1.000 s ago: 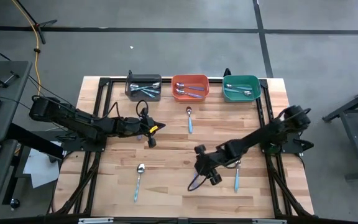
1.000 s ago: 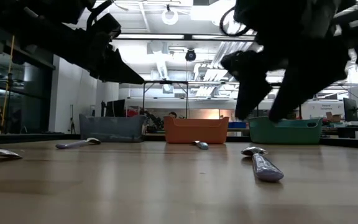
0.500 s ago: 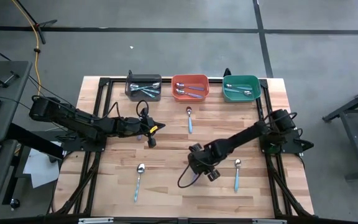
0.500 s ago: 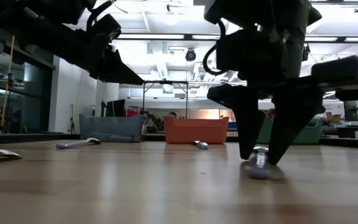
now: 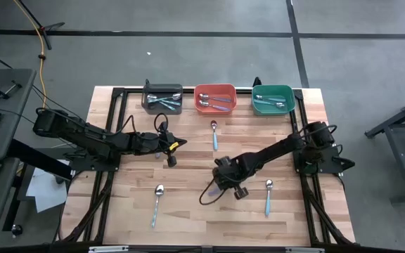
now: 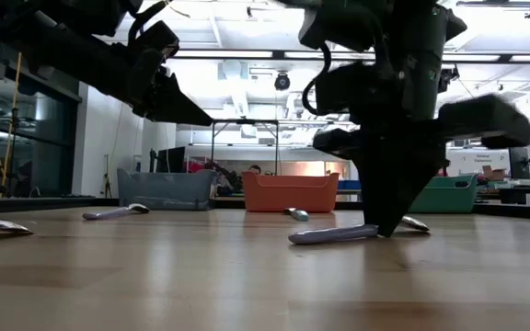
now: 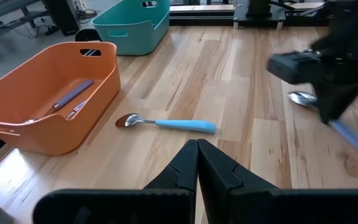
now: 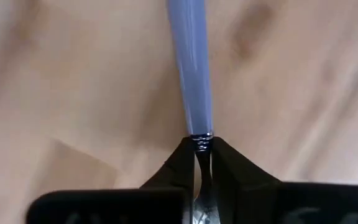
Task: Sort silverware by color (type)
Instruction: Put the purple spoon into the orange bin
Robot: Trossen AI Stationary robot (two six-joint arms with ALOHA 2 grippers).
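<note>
Pinching a lavender-handled metal spoon (image 8: 192,74) at its neck, the right gripper (image 8: 199,163) sits clamped low at mid-table, handle tip apparently on the wooden table (image 5: 188,211). Grasp looks made; next comes lifting toward its matching bin. Left gripper (image 7: 197,163) waits, fingers together.

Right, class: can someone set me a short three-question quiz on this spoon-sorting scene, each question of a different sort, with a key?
1. True or false: the right gripper is shut on the lavender-blue handle of a spoon.
2. How many spoons lie directly on the wooden table, untouched by any gripper? A) two B) four C) five
3. Fill the gap: the light-blue-handled spoon lies just in front of the ___ bin.

Key: 1 true; 2 B; 3 orange, meaning the orange bin.
</note>
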